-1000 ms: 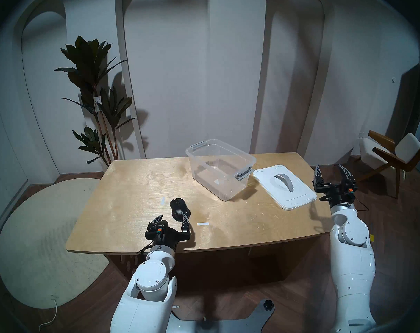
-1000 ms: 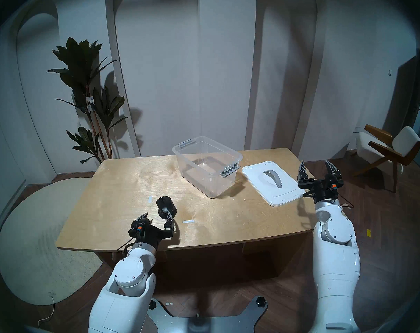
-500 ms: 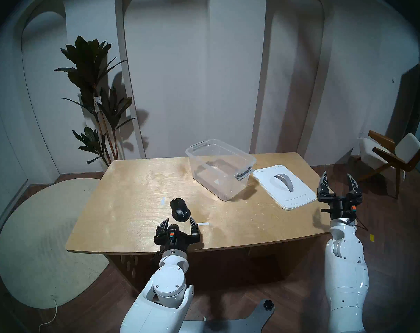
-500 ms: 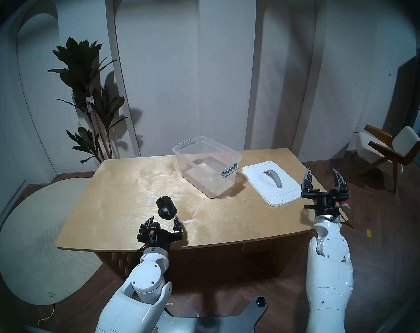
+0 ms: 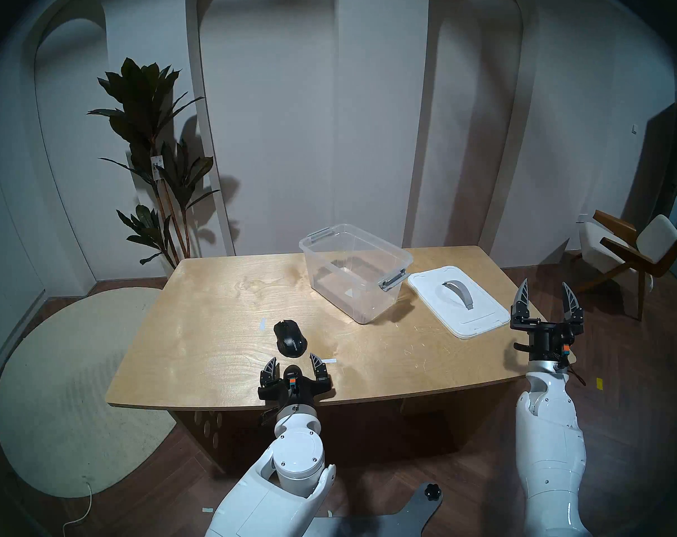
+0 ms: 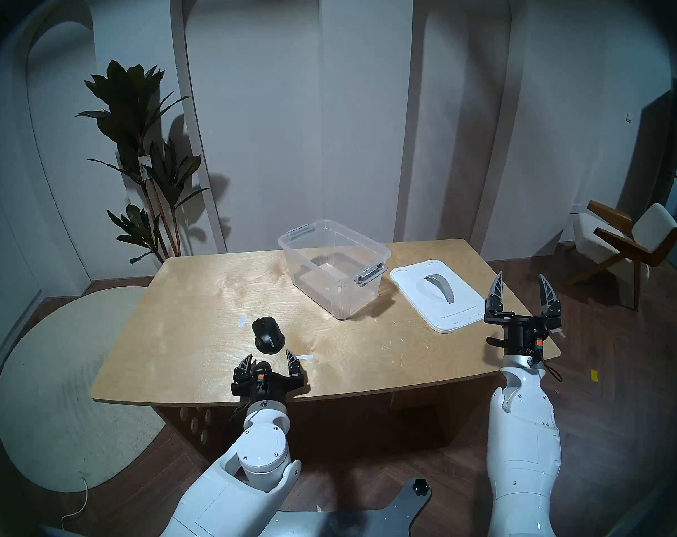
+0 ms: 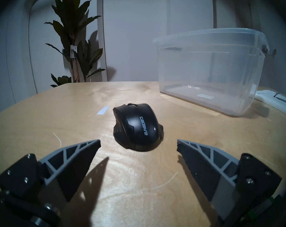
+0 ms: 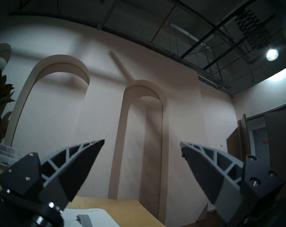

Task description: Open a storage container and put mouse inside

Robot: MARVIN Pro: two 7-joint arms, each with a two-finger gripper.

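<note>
The clear storage container (image 5: 354, 272) (image 6: 333, 267) (image 7: 209, 69) stands uncovered and empty at the back of the wooden table. Its white lid (image 5: 459, 300) (image 6: 437, 294) (image 8: 90, 218) with a grey handle lies flat to its right. The black mouse (image 5: 289, 338) (image 6: 268, 335) (image 7: 137, 128) sits on the table toward the near left. My left gripper (image 5: 293, 361) (image 6: 269, 358) (image 7: 138, 144) is open just short of the mouse, which lies beyond the fingertips, untouched. My right gripper (image 5: 545, 292) (image 6: 520, 283) (image 8: 142, 144) is open and empty, pointing upward off the table's right edge near the lid.
Two pale tape strips (image 5: 262, 324) (image 5: 326, 361) lie on the table beside the mouse. A tall plant (image 5: 155, 156) stands behind the table's left corner, a chair (image 5: 631, 253) at the far right, a round rug (image 5: 58, 389) on the floor to the left.
My left gripper has shifted right and back toward the table's near edge, so the mouse now lies just beyond its fingertips. The right arm has pulled back and straightened upright. Mouse, container and lid stay put.
</note>
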